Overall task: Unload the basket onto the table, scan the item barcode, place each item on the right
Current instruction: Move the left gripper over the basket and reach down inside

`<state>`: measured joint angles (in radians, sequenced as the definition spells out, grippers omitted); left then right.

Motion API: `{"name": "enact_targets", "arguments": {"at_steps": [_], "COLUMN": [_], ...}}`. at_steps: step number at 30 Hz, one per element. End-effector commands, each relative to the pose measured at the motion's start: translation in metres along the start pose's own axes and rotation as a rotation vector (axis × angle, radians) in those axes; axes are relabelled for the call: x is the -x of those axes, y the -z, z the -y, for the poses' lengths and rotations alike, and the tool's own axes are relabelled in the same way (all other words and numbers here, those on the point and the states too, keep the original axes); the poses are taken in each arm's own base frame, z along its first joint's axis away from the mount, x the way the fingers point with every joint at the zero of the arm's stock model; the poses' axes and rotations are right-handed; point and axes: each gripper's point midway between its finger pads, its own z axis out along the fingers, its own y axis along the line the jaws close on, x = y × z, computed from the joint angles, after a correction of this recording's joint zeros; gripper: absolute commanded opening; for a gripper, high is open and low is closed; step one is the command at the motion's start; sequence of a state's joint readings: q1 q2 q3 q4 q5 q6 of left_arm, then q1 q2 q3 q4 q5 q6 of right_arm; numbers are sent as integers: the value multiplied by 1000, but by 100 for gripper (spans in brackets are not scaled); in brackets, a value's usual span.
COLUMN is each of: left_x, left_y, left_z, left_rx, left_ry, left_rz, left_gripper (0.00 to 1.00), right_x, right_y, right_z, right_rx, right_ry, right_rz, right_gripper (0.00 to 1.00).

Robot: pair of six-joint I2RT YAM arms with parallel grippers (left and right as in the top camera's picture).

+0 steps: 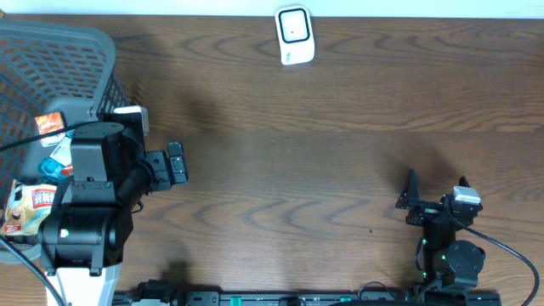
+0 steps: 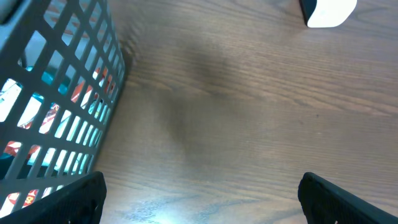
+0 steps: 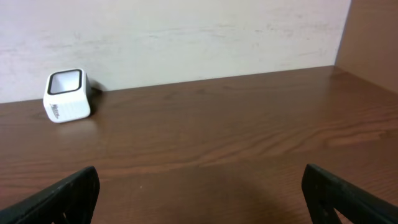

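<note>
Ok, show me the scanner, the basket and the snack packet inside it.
scanner (image 1: pixel 293 28), overhead view, on its dark window.
basket (image 1: pixel 59 64), overhead view, on its mesh wall.
snack packet (image 1: pixel 28 206), overhead view, on its printed front.

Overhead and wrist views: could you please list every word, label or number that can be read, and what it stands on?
None can be read for certain.
White scanner: small grey mark on its side, too blurred to read.
Snack packet in the basket: bold print, too small to read.
Orange packet: print blurred.
</note>
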<state>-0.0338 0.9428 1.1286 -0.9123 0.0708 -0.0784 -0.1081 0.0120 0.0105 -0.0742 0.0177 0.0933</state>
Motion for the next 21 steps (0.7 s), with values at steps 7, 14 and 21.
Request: {"name": "enact_targets", "arguments": {"at_steps": [7,14,21], "left_x": [24,58,98], "left_y": [11,32,52], "left_z": [-4,-2,-1], "left_rx": [34,42,56], "left_ry": [12,14,17], "left_rz": [48,134,210], "left_gripper": [98,98,99], "right_x": [-1,-1,-1], "right_y": [0,0,0], "right_z": [1,1,1], "right_rx": [-3,-3,-3], "right_ry": [16,16,16], "right_rz": [1,1,1], "right_gripper": [99,99,99]}}
